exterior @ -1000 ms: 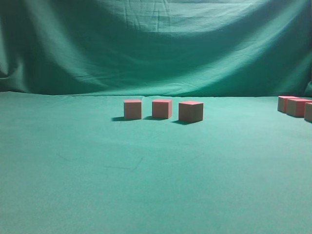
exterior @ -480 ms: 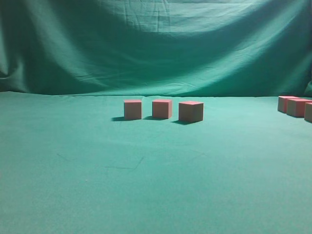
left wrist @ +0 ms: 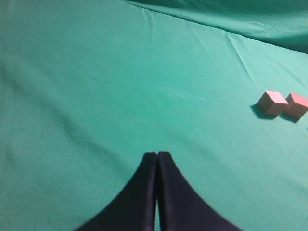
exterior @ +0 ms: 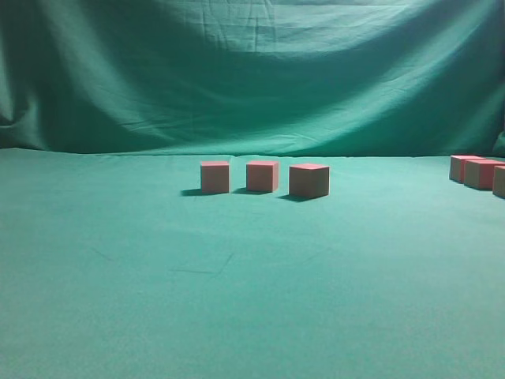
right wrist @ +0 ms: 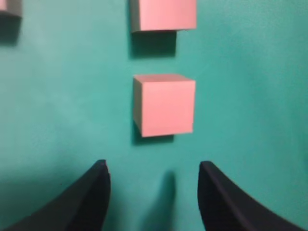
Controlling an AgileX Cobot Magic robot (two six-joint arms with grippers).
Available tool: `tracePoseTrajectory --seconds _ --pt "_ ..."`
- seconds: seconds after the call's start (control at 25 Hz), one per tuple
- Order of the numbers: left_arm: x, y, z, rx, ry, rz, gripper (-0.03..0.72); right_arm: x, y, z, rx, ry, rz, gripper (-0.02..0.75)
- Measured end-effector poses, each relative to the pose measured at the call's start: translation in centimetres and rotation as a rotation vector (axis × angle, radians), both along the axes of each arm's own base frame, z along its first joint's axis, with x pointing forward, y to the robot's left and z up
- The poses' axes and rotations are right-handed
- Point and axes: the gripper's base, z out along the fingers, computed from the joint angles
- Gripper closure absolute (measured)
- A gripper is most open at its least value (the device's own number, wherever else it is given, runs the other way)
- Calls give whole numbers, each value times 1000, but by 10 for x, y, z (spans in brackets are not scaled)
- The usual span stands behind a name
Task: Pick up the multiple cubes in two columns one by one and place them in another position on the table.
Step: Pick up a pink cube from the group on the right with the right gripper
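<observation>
Three pinkish-red cubes stand in a row mid-table: left cube (exterior: 215, 177), middle cube (exterior: 262, 176), right cube (exterior: 308, 180). More cubes (exterior: 478, 172) sit at the right edge of the exterior view. Neither arm shows there. In the right wrist view my right gripper (right wrist: 153, 168) is open and empty over the green table (right wrist: 57, 96), just short of a cube (right wrist: 165, 105); another cube (right wrist: 163, 14) lies beyond it and a third (right wrist: 9, 7) at the top left. My left gripper (left wrist: 157, 155) is shut on nothing, with two cubes (left wrist: 272, 103) (left wrist: 297, 105) far to its right.
A draped, wrinkled green backdrop (exterior: 252, 71) closes the far side of the table. Wide bare cloth (exterior: 237, 300) stretches across the front and left of the exterior view.
</observation>
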Motion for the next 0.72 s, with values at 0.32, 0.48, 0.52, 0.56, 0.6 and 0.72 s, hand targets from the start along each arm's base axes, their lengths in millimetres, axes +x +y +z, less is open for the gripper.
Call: tracePoseTrajectory --seconds 0.32,0.48,0.52,0.56,0.6,0.72 --pt "0 0 0 0 0 0 688 9 -18 -10 3 -66 -77 332" --pt "0 0 0 0 0 0 688 15 -17 -18 49 -99 -102 332" --pt "0 0 0 0 0 0 688 17 -16 -21 63 -102 -109 332" --pt "0 0 0 0 0 0 688 18 -15 -24 74 -108 -113 332" --pt "0 0 0 0 0 0 688 20 -15 -27 80 -109 -114 332" --pt "0 0 0 0 0 0 688 23 -14 -33 88 -118 -111 332"
